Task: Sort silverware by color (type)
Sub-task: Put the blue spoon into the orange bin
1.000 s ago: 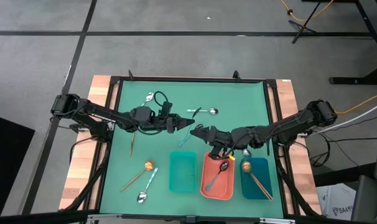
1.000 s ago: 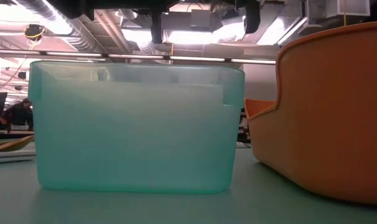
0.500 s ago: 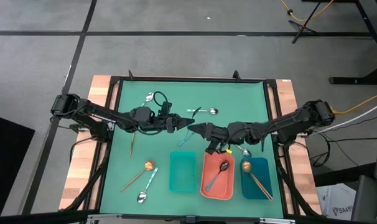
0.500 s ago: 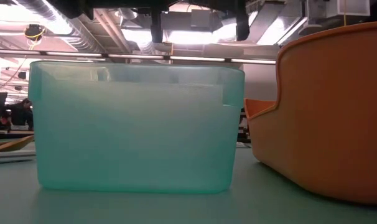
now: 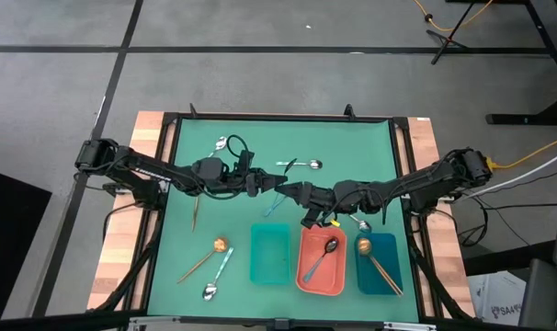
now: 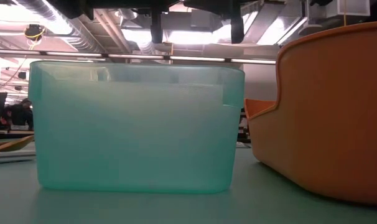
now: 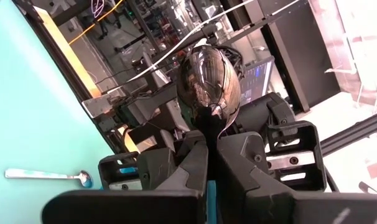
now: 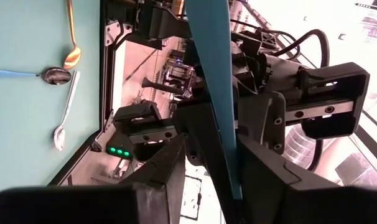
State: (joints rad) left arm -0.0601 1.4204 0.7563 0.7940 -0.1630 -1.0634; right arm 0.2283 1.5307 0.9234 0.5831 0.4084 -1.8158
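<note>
the step in hand is, i judge, a hand-over in the air above the middle of the green table mat (image 5: 352,147). the slim spoon with a dark shiny bowl and a long bluish handle (image 5: 271,207) is off the mat, between the two arms.

the left gripper (image 5: 260,184) is pressed together on the neck of this spoon, just under the bowl; in the left wrist view the bowl (image 7: 208,81) stands up out of the tips of the left gripper (image 7: 208,140).

the right gripper (image 5: 292,193) is just beside it. in the right wrist view its fingers are spread, one on each side of the bluish handle (image 8: 213,62), and a small gap shows on one side, so the right gripper (image 8: 210,143) does not pinch it yet.

to do this well, the right gripper should close on the flat faces of the handle, well apart from the left tips, so the two do not hit. the left gripper should let go only when the right grip is firm, because such a thin smooth handle can turn or slip.

the rectangular coral plastic tray (image 5: 321,291) already holds one spoon of the same kind (image 5: 323,257), so it is probably the goal; a low release there avoids bouncing.
</note>
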